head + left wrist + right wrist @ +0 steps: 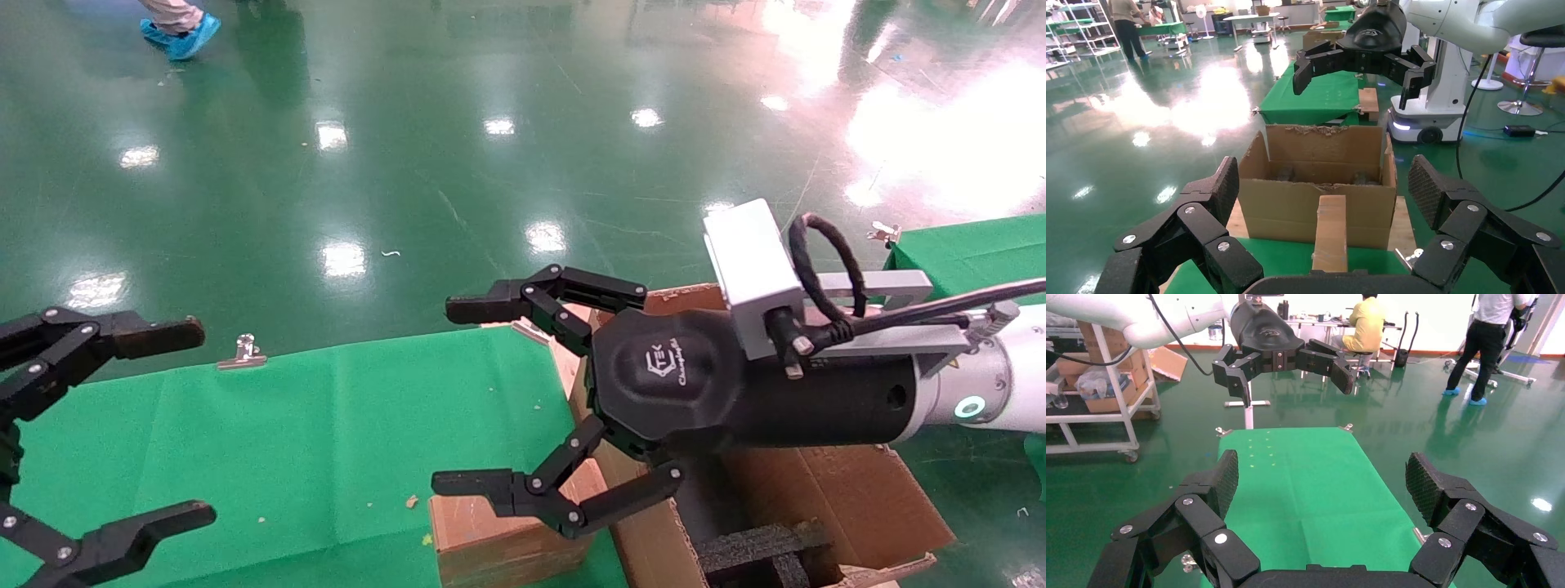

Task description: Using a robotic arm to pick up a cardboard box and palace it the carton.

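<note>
The cardboard box, small, slim and brown, stands on the green table at its right end, up against the carton. In the left wrist view the box shows end-on in front of the carton's wall. The robotic arm's right gripper is open and empty, hovering above the box and the carton's left flap. It also shows in the left wrist view. My left gripper is open and empty over the table's left end, facing the box.
The green cloth table has metal clips on its far edge. Black foam blocks lie inside the carton. A second green table stands at the far right. The shiny green floor lies beyond.
</note>
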### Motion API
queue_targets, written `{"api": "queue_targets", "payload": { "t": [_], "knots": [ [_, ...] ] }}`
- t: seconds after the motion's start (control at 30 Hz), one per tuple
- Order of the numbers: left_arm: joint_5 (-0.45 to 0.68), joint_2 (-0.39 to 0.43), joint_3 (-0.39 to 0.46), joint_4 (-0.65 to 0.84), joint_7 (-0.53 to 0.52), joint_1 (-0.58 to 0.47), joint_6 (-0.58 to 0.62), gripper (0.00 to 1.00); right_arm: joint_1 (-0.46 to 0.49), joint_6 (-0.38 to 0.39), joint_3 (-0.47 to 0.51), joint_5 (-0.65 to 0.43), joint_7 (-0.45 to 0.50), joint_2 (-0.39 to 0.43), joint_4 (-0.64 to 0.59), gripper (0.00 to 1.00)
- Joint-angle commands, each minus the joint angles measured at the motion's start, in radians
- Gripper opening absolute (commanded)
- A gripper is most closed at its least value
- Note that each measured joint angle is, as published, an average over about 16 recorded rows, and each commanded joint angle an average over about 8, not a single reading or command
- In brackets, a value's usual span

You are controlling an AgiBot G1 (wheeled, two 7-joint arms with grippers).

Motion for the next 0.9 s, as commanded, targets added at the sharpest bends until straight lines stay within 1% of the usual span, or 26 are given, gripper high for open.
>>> {"api": "queue_targets", "payload": {
  "t": [0.03,0.57,0.6,0.63,0.67,0.83,0.87,0.9],
  "knots": [
    [0.000,0.000,0.000,0.000,0.000,0.000,0.000,1.00,0.000,0.000,0.000,0.000,0.000,0.000,0.000,1.00],
    [0.000,0.000,0.000,0.000,0.000,0.000,0.000,1.00,0.000,0.000,0.000,0.000,0.000,0.000,0.000,1.00],
    [0.000,0.000,0.000,0.000,0.000,0.000,0.000,0.98,0.000,0.000,0.000,0.000,0.000,0.000,0.000,1.00],
    [0.000,0.000,0.000,0.000,0.000,0.000,0.000,0.91,0.000,0.000,0.000,0.000,0.000,0.000,0.000,1.00],
    [0.000,0.000,0.000,0.000,0.000,0.000,0.000,0.81,0.000,0.000,0.000,0.000,0.000,0.000,0.000,1.00],
    [0.000,0.000,0.000,0.000,0.000,0.000,0.000,0.19,0.000,0.000,0.000,0.000,0.000,0.000,0.000,1.00],
    [0.000,0.000,0.000,0.000,0.000,0.000,0.000,0.08,0.000,0.000,0.000,0.000,0.000,0.000,0.000,1.00],
    [0.000,0.000,0.000,0.000,0.000,0.000,0.000,0.03,0.000,0.000,0.000,0.000,0.000,0.000,0.000,1.00]
  ]
}}
